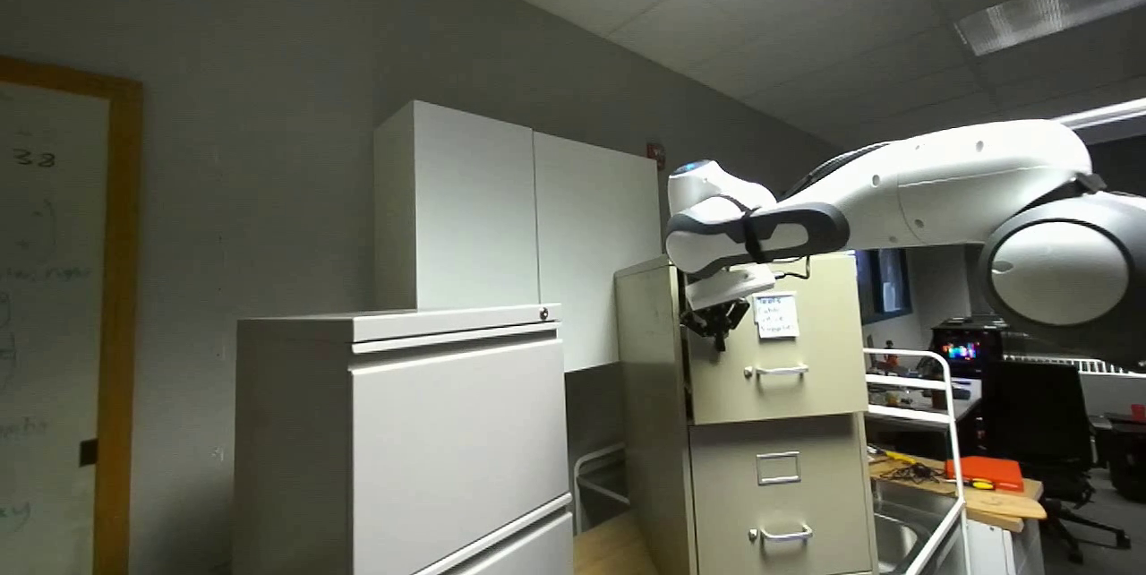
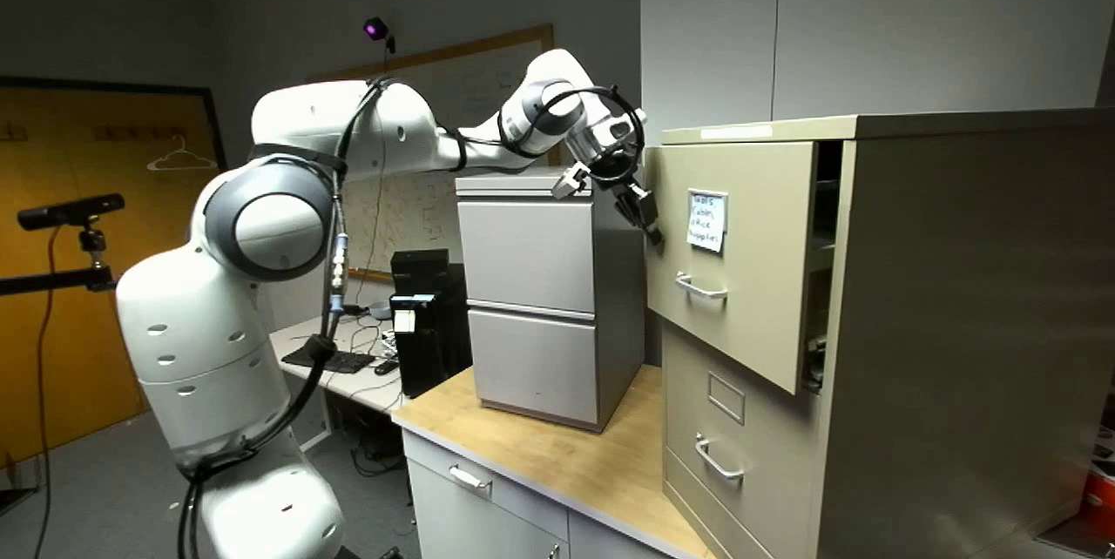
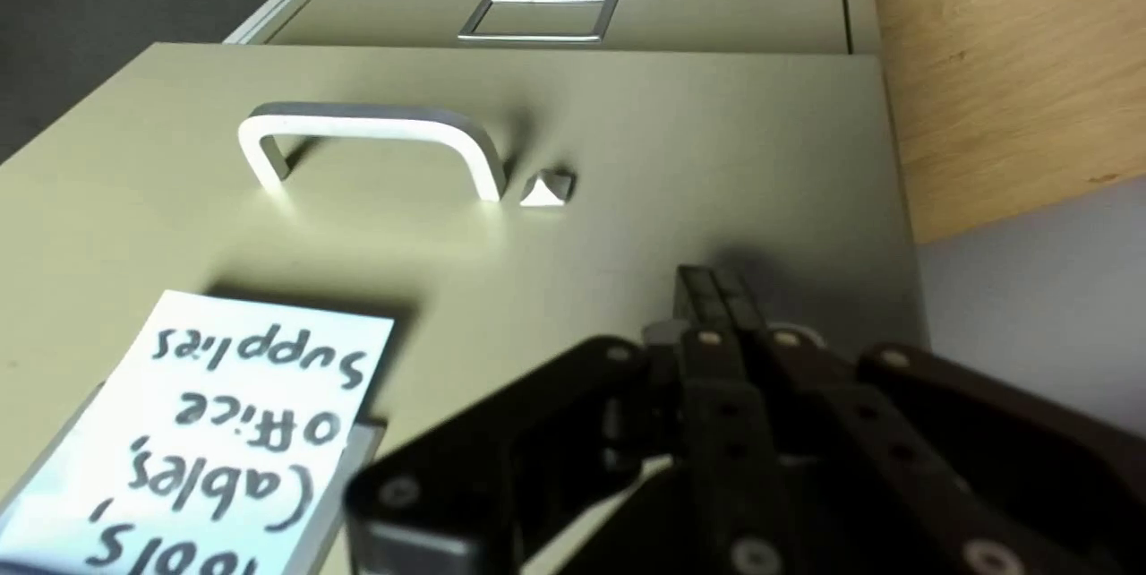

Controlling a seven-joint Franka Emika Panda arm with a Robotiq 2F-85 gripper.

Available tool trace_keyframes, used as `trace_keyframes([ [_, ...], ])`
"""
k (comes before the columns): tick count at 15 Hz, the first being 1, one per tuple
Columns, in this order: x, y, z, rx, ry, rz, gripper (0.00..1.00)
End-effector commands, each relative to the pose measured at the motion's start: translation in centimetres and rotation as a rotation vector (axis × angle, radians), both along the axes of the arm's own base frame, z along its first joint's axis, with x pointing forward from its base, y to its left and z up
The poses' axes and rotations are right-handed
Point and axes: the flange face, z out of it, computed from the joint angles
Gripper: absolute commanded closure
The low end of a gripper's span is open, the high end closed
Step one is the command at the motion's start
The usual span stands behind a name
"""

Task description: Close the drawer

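Note:
The drawer [image 1: 833, 315] is the top drawer of the tall beige filing cabinet. It stands partly open, and a dark gap shows behind its front [image 2: 758, 219] in an exterior view. The front carries a bar handle [image 3: 376, 123], a small lock and a handwritten paper note [image 3: 242, 432]. My gripper [image 2: 653, 235] is at the drawer front, beside the note and above handle height, near the side edge toward the grey cabinet. In the wrist view my gripper [image 3: 721, 279] has its fingertips together with nothing between them. The tips are at or very near the front; I cannot tell whether they touch.
A light-grey cabinet [image 2: 527, 254] stands on the wooden counter [image 2: 540, 463] beside the beige cabinet. White wall cabinets [image 1: 474, 208] hang behind. A white metal rack [image 1: 951, 414] stands on the beige cabinet's other side. The lower beige drawer [image 1: 779, 503] is shut.

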Motion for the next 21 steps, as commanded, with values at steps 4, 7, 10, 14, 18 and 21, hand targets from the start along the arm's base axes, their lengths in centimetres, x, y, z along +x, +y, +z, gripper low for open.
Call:
trace_keyframes([
  [4,6.9,-2.6,-2.1,0.019,0.03,0.017,1.0],
  [7,8.1,-2.7,-2.1,-0.017,0.0,-0.034,1.0],
  [10,8.9,-3.6,-2.2,-0.056,-0.058,-0.105,1.0],
  [14,10.4,-4.8,-2.5,-0.087,-0.127,-0.18,1.0],
  [18,9.8,-3.8,-2.3,-0.056,-0.07,-0.163,1.0],
  [21,9.5,-3.4,-2.2,-0.054,-0.034,-0.128,1.0],
])
